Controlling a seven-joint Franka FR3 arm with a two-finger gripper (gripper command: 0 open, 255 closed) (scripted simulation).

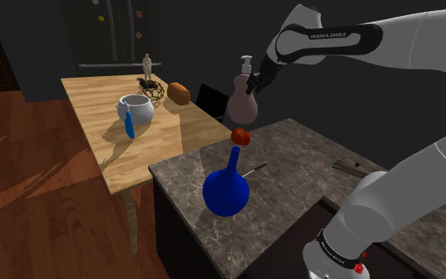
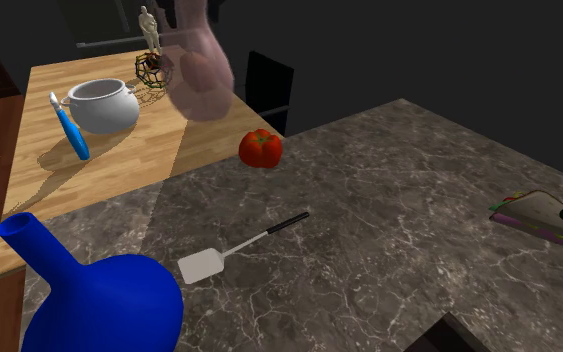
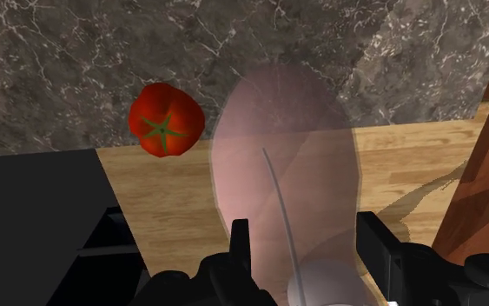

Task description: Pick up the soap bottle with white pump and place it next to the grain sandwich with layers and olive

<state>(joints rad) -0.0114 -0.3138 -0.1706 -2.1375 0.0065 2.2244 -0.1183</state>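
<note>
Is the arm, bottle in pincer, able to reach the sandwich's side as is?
Likely yes. The pincer holds the bottle in the air; tomato and spatula lie low, and nothing tall stands before the sandwich.

You are working in a home kitchen. Evidence: a dark stone-patterned counter (image 1: 292,182) carrying a tomato (image 1: 241,136) and a sandwich (image 2: 549,215). At its ten o'clock in the shoulder view stands a wooden table (image 1: 158,135) with a white pot (image 1: 138,107). The floor (image 1: 39,182) is wood plank.
</note>
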